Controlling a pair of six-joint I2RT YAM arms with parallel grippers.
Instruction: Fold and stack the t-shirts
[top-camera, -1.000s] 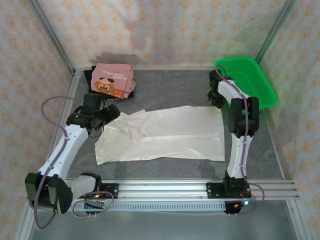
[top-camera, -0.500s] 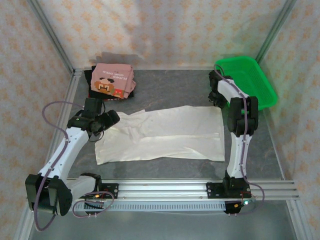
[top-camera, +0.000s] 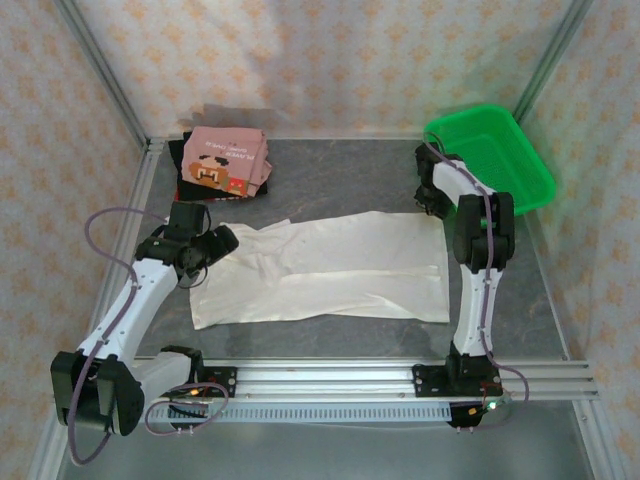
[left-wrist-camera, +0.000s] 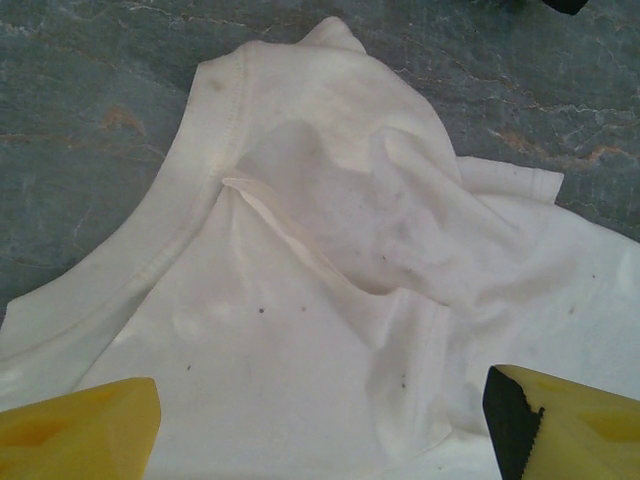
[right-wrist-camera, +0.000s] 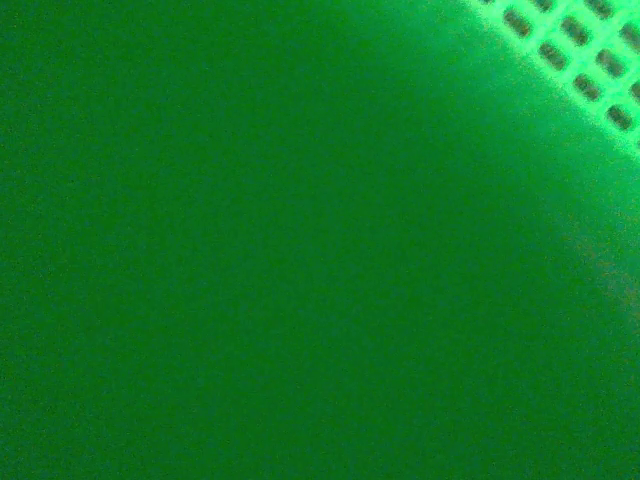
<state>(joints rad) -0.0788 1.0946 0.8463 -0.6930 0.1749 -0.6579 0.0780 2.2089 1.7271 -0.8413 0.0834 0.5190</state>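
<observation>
"Lying where, the off-white shirt?"

"Flat on the middle of the table, folded lengthwise into a long band that runs left to right. The left end is rumpled. In the left wrist view the collar curves round a raised crease, and small dark specks dot the cloth."

"And the other shirts?"

"A pink shirt with a brown pixel face lies folded on top of folded black shirts in the far left corner, apart from the off-white one."

"The left claw?"

"It hangs over the off-white shirt's left end, its yellow fingers spread wide apart with nothing gripped. They do not touch the cloth."

"The right claw?"

"It is at the far right, at the shirt's far right corner and close against the left side of the green basket. Its own camera is pressed up to blurred green plastic, with a bit of mesh in the upper corner. Whether that claw is apart or together I cannot tell."
</observation>
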